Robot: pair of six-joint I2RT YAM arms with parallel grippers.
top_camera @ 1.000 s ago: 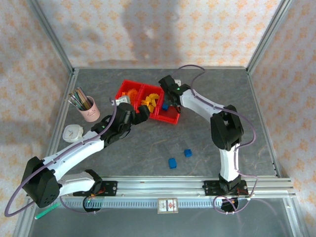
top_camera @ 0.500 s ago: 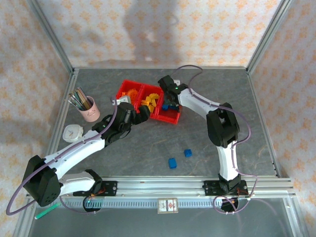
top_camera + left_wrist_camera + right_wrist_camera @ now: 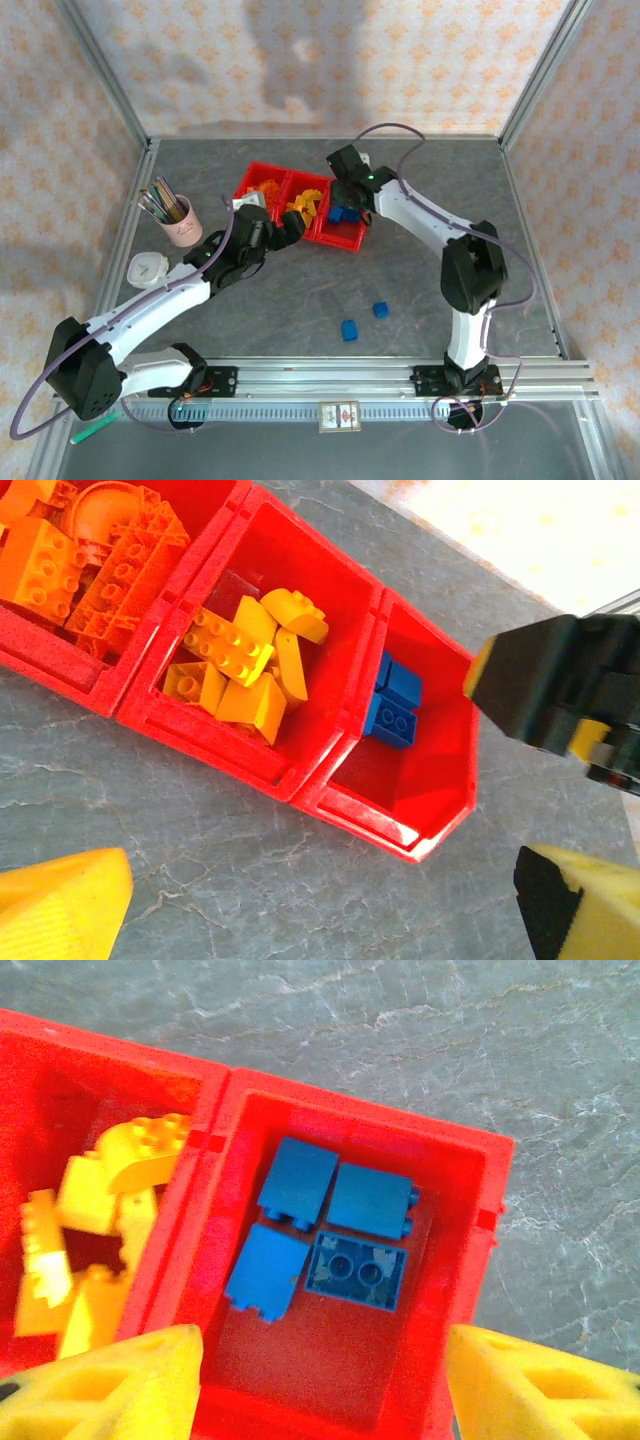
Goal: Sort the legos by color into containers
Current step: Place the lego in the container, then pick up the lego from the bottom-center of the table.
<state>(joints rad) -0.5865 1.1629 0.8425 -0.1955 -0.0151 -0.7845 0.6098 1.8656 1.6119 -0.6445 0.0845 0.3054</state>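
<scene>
Hovering above the right-hand bin [image 3: 370,1110] of the red tray [image 3: 220,745], the right gripper [image 3: 320,1385] is holding its jaws apart with nothing between them. Four blue bricks [image 3: 368,1200] are lying flat on the bin floor directly under the gap, packed side by side. The left gripper [image 3: 320,910] is hanging just off the tray's near wall, jaws spread wide and empty, looking down on yellow bricks [image 3: 240,650] in the middle bin and orange bricks [image 3: 90,560] in the left one. Two loose blue bricks [image 3: 349,330] are sitting on the table [image 3: 290,300], close to each other and well apart from the tray, toward the arms' bases. The next pick is probably turning on this: both strays are lying on the robot's side of either set of jaws, one about midway between the arms, the other leaning toward the right arm's side. The right gripper is looking the likelier taker, since it is working over the blue bin. The strays are showing too small to give a long axis.
</scene>
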